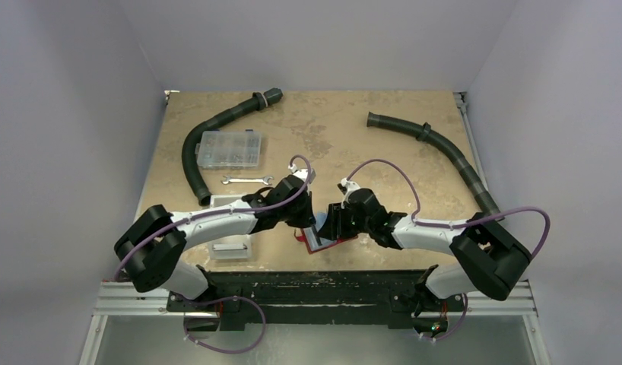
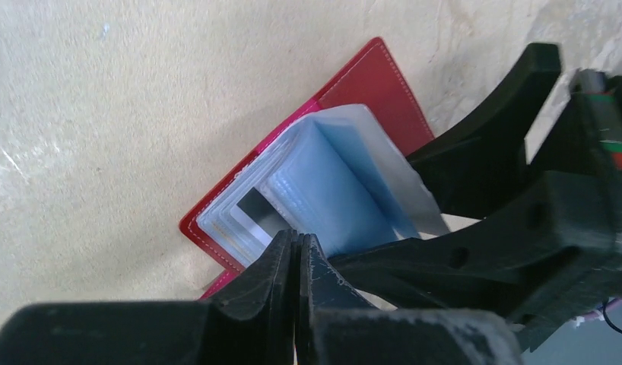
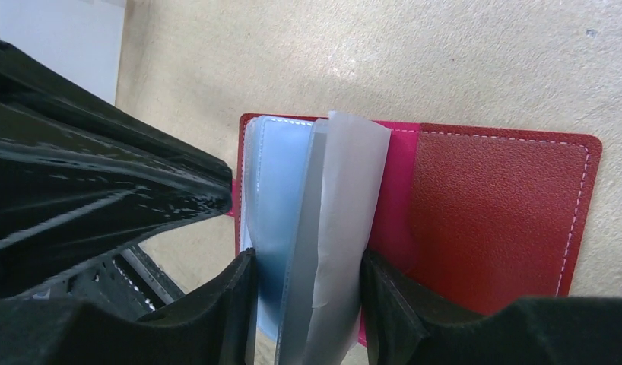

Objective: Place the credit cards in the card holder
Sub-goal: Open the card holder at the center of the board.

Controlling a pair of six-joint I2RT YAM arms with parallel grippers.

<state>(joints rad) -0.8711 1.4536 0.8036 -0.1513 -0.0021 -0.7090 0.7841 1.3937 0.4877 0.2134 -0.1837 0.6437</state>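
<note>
Tan, mottled tabletop [image 1: 331, 129] enclosed by pale walls. Two black corrugated hoses [image 1: 217, 129] lie along its far left and far right. A clear compartment box [image 1: 230, 149] sits at far left with a small wrench [image 1: 247, 180] just in front of it. A white bin [image 1: 232, 247] is partly hidden under the left arm.

Both arms converge on the card holder [image 1: 328, 242], which lies opened flat on the table close to the near edge, midway between the two bases. In the right wrist view, its red outer cover is face down and the stitched, dark red inside leaf is turned up. A fan of clear plastic sleeves [image 3: 346, 190] rises from the spine. A light blue card [image 3: 281, 198] sits in one of these sleeves, part of its length hidden below the fingers.

Right gripper [image 3: 306, 281]: the jaws stand at a moderate gap astride the raised bundle of sleeves. One finger [image 3: 391, 304] presses the translucent outer sleeve and the other presses the side holding the blue card, so the bundle is held upright between them.

Left gripper [image 2: 296, 247]: the jaws are pressed together with only a thin seam between the fingertips [image 2: 281, 262], which meet the lower edge of the sleeve stack. Whether a thin sheet is pinched in that seam cannot be told.
</note>
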